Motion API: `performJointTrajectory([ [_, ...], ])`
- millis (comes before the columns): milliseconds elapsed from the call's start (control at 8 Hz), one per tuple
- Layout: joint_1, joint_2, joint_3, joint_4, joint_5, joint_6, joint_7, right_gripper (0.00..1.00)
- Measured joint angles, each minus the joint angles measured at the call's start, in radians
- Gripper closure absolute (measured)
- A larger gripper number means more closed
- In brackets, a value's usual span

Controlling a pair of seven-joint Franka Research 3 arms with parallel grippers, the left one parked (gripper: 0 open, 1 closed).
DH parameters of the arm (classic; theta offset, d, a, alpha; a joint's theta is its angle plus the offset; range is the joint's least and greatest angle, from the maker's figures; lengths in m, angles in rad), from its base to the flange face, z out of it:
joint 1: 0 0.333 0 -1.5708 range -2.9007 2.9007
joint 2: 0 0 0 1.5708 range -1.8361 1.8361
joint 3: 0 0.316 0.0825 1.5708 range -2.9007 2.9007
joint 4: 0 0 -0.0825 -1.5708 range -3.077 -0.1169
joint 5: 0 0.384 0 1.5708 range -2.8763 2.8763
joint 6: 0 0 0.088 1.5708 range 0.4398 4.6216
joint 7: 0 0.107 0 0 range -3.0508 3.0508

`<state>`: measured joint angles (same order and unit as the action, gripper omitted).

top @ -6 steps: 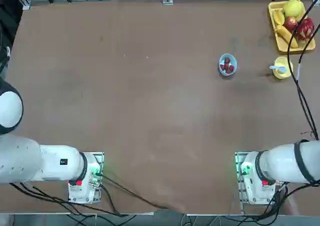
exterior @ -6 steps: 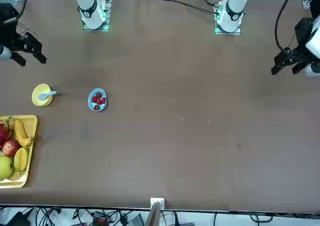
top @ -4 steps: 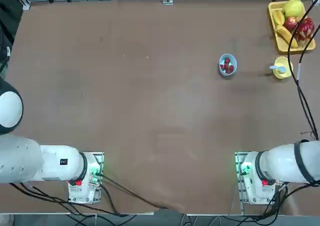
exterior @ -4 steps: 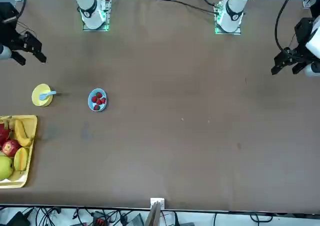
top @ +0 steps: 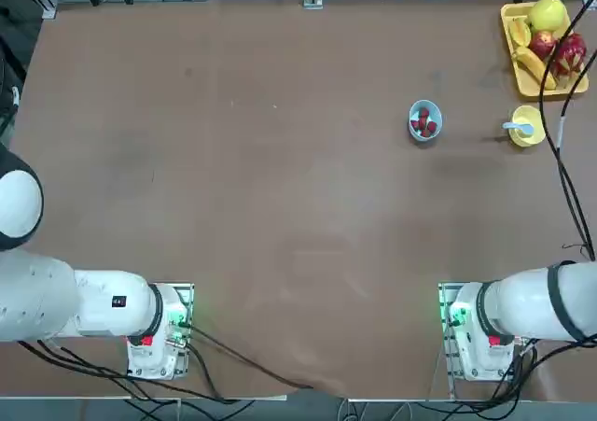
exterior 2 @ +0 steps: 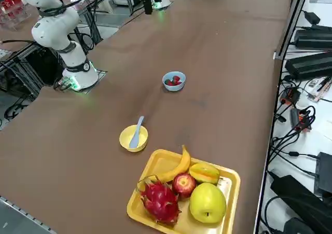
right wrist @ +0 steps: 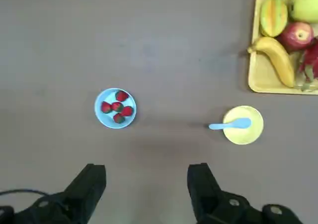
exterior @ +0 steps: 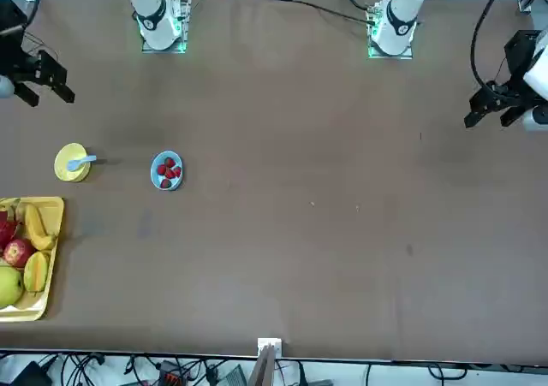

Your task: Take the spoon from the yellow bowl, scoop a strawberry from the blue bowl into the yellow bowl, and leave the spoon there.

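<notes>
The yellow bowl (right wrist: 248,134) sits near the table's right edge with the pale blue spoon (right wrist: 229,125) lying in it, handle pointing toward the blue bowl (right wrist: 102,117). The blue bowl holds several strawberries (right wrist: 117,106). From the right side, the spoon (exterior 2: 137,132) rests across the yellow bowl (exterior 2: 126,139), and the blue bowl (exterior 2: 174,87) stands apart from it. My right gripper (right wrist: 146,177) hangs high above the table, open, with nothing between its fingers. In the front view the right gripper (exterior: 50,95) is on the robot's side of the yellow bowl (exterior: 65,172).
A rectangular yellow tray (right wrist: 253,80) of fruit, with a banana (right wrist: 276,60) and an apple (right wrist: 297,35), lies just beyond the yellow bowl at the table's far right corner. A black cable (top: 560,160) hangs along the right edge.
In the front view my right gripper has drifted slightly toward the robot's side and outward. Bowls, spoon and tray have not moved.
</notes>
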<state>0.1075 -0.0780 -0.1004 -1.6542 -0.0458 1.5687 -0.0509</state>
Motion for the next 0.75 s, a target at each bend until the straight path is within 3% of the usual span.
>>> performJointTrajectory([
  [375, 0.014, 0.049, 0.012, -0.050, -0.088, 0.011, 0.015, 0.00],
  [750, 0.063, 0.110, 0.015, -0.153, -0.231, 0.105, 0.023, 0.00],
])
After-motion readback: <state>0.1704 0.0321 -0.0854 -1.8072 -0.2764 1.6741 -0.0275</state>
